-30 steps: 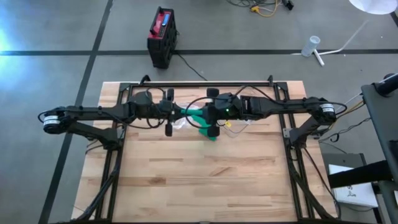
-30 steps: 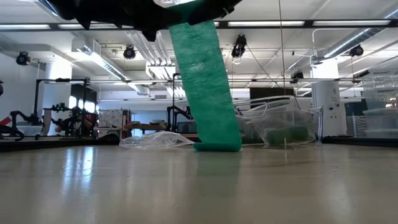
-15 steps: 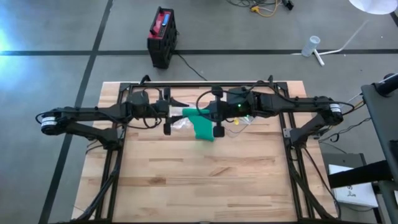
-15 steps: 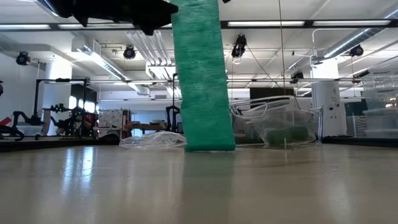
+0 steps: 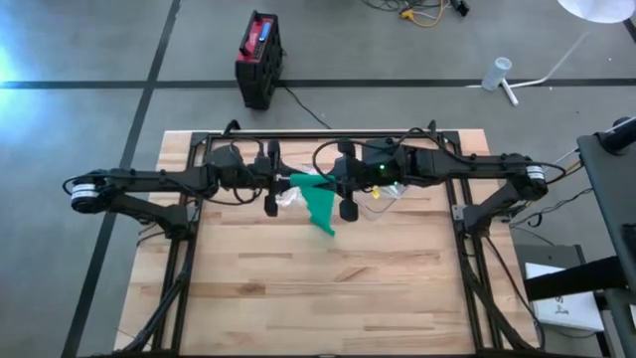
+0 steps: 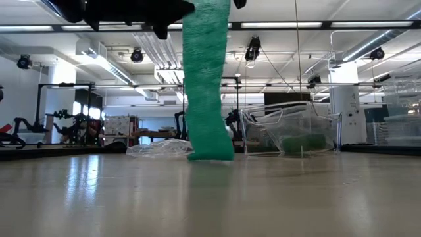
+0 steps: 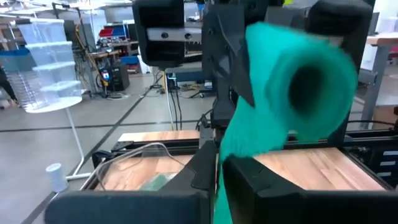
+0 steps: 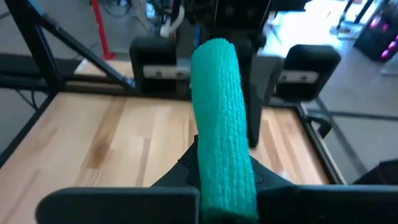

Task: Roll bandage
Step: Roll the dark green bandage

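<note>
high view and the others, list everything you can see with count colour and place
bandage: 1, green, held up between the two grippers over the far middle of the table, its loose end hanging down to the tabletop
clear plastic wrapper: 1, transparent, lying on the table behind the bandage
clear plastic container: 1, transparent with something green inside, far side of the table
table: 1, light wood with black frame, centre of high view
case: 1, black and red, on the floor beyond the table
white cup: 1, on the floor at far right
left gripper: 1, dark, shut on the bandage strip
right gripper: 1, dark, shut on the rolled part of the bandage
</note>
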`<action>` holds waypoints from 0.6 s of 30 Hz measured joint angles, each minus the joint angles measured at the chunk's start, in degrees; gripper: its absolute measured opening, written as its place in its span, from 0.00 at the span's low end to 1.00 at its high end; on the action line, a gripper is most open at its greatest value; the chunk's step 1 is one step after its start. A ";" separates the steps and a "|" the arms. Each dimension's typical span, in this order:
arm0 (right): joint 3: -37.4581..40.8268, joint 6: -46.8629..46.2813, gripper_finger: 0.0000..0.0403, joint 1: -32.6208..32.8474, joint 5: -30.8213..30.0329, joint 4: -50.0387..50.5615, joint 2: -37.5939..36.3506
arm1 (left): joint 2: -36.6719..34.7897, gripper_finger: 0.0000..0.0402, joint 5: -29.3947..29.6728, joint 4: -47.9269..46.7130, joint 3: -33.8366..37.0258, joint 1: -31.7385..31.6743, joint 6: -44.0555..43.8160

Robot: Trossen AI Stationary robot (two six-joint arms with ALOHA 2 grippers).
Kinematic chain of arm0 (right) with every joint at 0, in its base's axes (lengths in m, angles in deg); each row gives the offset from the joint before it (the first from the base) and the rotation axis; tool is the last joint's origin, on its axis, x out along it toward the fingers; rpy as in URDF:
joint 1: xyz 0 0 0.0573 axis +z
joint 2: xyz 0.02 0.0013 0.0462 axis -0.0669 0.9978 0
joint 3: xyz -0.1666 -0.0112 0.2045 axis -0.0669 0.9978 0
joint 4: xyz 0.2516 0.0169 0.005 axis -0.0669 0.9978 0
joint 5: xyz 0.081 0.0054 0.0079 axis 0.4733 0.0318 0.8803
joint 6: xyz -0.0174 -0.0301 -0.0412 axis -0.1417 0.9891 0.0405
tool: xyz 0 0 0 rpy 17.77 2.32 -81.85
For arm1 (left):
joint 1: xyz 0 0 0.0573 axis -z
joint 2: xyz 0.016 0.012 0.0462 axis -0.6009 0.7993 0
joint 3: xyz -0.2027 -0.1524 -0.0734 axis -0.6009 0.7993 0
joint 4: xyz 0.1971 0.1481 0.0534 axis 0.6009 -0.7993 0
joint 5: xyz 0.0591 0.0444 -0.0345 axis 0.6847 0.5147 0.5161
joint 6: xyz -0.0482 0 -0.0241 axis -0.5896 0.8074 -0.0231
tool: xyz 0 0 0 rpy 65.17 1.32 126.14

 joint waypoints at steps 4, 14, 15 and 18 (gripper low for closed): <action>0.00 -1.20 0.04 0.00 -0.04 3.47 -0.40 | -1.63 0.02 0.60 -1.49 0.54 0.00 0.13; 0.18 0.07 0.04 -0.02 -3.81 6.30 -3.63 | -8.27 0.00 5.01 -8.71 2.07 -0.02 6.03; 0.24 0.27 0.04 -0.07 -3.93 6.51 -3.63 | -8.79 0.00 5.01 -8.79 2.07 -0.02 6.43; 0.35 1.39 0.04 0.00 -4.08 7.66 -3.52 | -10.55 0.02 4.32 -8.66 2.07 0.00 6.83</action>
